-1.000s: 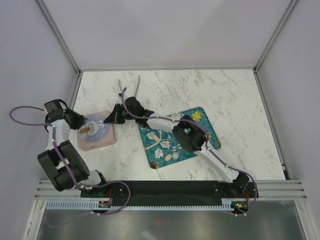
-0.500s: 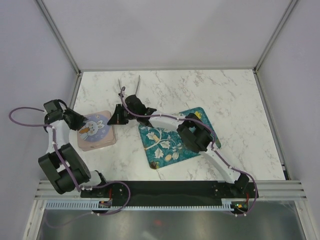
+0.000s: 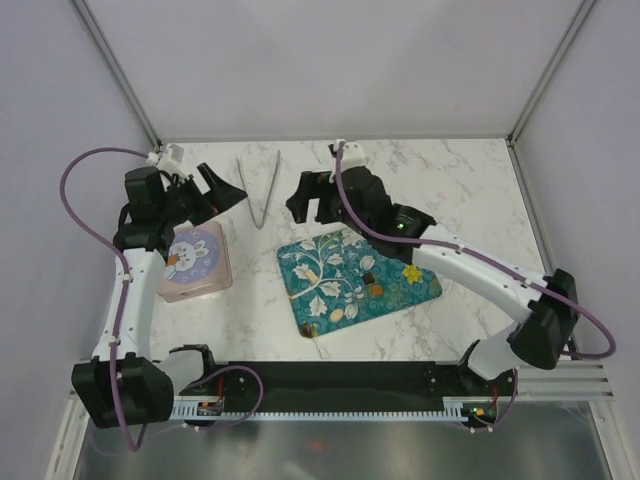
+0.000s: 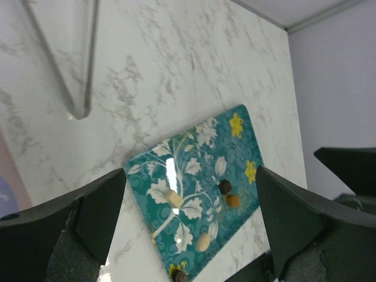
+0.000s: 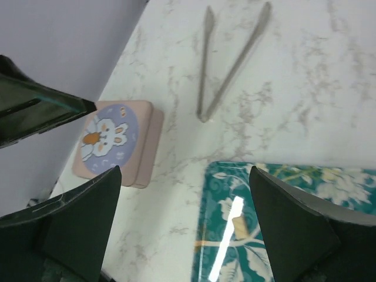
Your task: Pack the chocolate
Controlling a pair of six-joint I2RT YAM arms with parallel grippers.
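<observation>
Left gripper [image 4: 191, 171]: hovering open, empty, by the desk's [image 3: 470, 190] far-left corner.
Right gripper [image 5: 185, 168]: hovering open, empty, toward the far edge.
Chocolate [image 4: 232, 200]: pieces sitting on the teal tray [image 3: 310, 275].

The tray [image 3: 330, 265] is teal with white leaves and yellow flowers; chocolate [image 4: 225, 187] brown, orange, cream; tin [image 3: 193, 262] pink, its bunny [image 5: 106, 132] seemingly on lilac; table [image 3: 470, 190] grey-veined white

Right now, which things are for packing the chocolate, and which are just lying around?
For the job: chocolates; tray they sit on; bunny tin, likely the box to fill.
Lying around: tongs, it seems.
</observation>
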